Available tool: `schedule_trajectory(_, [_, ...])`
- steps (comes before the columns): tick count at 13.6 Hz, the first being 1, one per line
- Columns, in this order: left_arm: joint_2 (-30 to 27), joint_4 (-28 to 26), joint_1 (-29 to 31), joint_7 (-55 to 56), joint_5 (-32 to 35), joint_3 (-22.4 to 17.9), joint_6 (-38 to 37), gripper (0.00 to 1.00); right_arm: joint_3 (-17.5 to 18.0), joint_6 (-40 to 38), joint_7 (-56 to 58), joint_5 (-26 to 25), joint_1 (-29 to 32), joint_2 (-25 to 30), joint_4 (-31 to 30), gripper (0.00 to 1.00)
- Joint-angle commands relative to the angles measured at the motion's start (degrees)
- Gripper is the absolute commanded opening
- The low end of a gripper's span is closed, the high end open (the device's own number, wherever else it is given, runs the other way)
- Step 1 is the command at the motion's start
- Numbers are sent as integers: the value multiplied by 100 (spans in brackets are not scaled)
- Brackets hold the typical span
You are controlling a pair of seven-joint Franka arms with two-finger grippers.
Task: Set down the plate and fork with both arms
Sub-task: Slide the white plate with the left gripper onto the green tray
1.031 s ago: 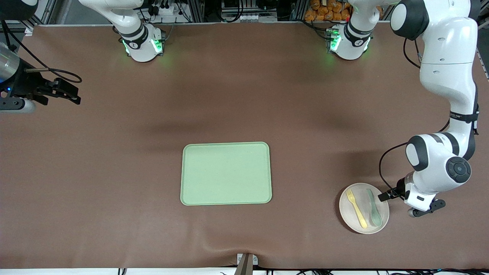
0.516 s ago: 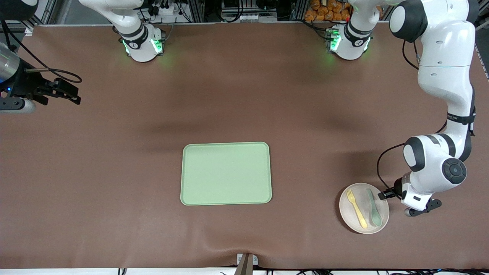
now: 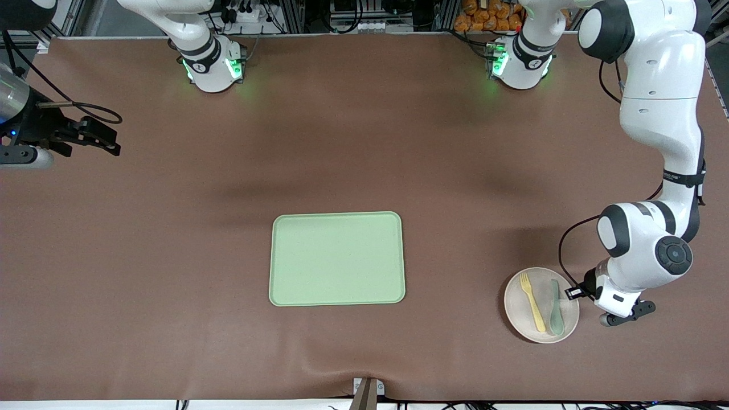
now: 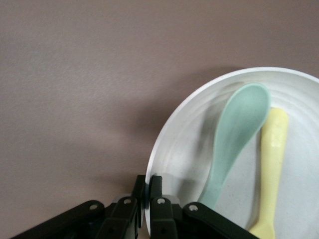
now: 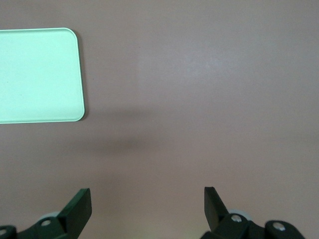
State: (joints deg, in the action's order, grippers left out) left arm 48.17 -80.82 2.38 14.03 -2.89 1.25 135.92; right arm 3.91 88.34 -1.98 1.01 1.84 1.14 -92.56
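Note:
The off-white plate (image 3: 519, 310) lies near the front edge at the left arm's end of the table. The pale yellow fork (image 3: 533, 304) and a muted green spoon (image 3: 556, 314) lie on it side by side. My left gripper (image 3: 575, 292) is shut on the plate's rim; in the left wrist view the fingers (image 4: 148, 186) pinch the rim of the plate (image 4: 187, 112), with the spoon (image 4: 234, 134) and fork (image 4: 271, 164) beside them. My right gripper (image 3: 107, 139) waits open and empty over the right arm's end of the table; it also shows in the right wrist view (image 5: 148, 201).
A pale green rectangular tray (image 3: 337, 259) lies in the middle of the table, nearer the front camera; its corner shows in the right wrist view (image 5: 40, 74). Brown mat surrounds it. The arm bases stand along the table's top edge.
The left arm has shifted slightly toward the tray, and the plate with fork and spoon has moved a little with it. The right arm has not moved.

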Motion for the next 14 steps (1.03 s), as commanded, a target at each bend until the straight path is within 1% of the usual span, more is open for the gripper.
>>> schedule_trajectory(1, [-255,-48,8,397,-97,357,-22,0,5,78,-22,31,1,36,-51,100])
schedule_trajectory(2, [-273,-65,-18,651,-97,497,-39,0,5,78,-22,31,1,36,-51,100])
schedule_trajectory(7, [-405,-39,-27,2022,-19,1674,-48,0,5,87,-22,31,1,36,-51,100])
schedule_trajectory(9, [-405,-30,-114,2323,-18,2035,-13,0,5,87,-22,31,9,36,-51,100])
schedule_trajectory(11, [-335,5,-578,2507,-36,2116,118,0,5,78,-22,31,27,36,-51,100])
schedule_trajectory(12, [-282,-4,-885,2587,-53,2081,406,0,5,87,-22,31,27,36,-51,100])
schedule_trajectory(14, [-107,-4,-1308,2754,-53,2072,776,0,5,87,-22,31,36,-8,-51,100])
